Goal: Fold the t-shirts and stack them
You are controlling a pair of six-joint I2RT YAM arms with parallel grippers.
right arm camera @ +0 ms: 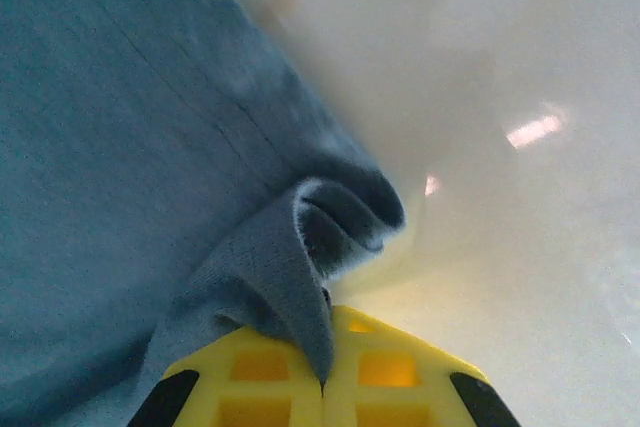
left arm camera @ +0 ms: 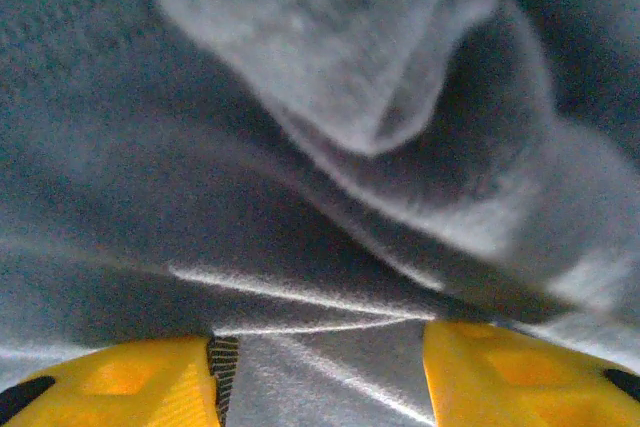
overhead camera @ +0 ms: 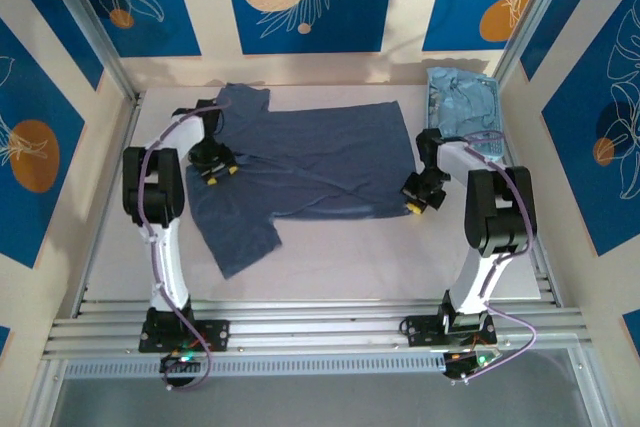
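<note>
Over on the left, the left tool (overhead camera: 216,171) is pressed down onto the dark t-shirt (overhead camera: 320,162) at its left end, between the two sleeves. From the left wrist, the left tool (left arm camera: 320,372) has its yellow fingers (left arm camera: 110,387) standing apart, released. The dark t-shirt (left arm camera: 200,147) lies in the gap between them, and a rumpled fold of it is heaped just ahead.

The shirt is spread sideways across the middle of the white surface (overhead camera: 380,257). One sleeve points to the far side and the other to the near side, and the body runs off to the right, mostly flat with a few long creases.

At the shirt's near right corner, the right tool (overhead camera: 415,199) is low over the surface. From the right wrist, the right tool (right arm camera: 322,372) is clenched on the edge of the dark t-shirt (right arm camera: 100,147). A small curl of cloth bulges out just beyond the fingertips, with bare surface (right arm camera: 500,97) to the right of it.

In the far right corner, the pale blue t-shirts (overhead camera: 460,107) lie bunched together, apart from the dark one.
</note>
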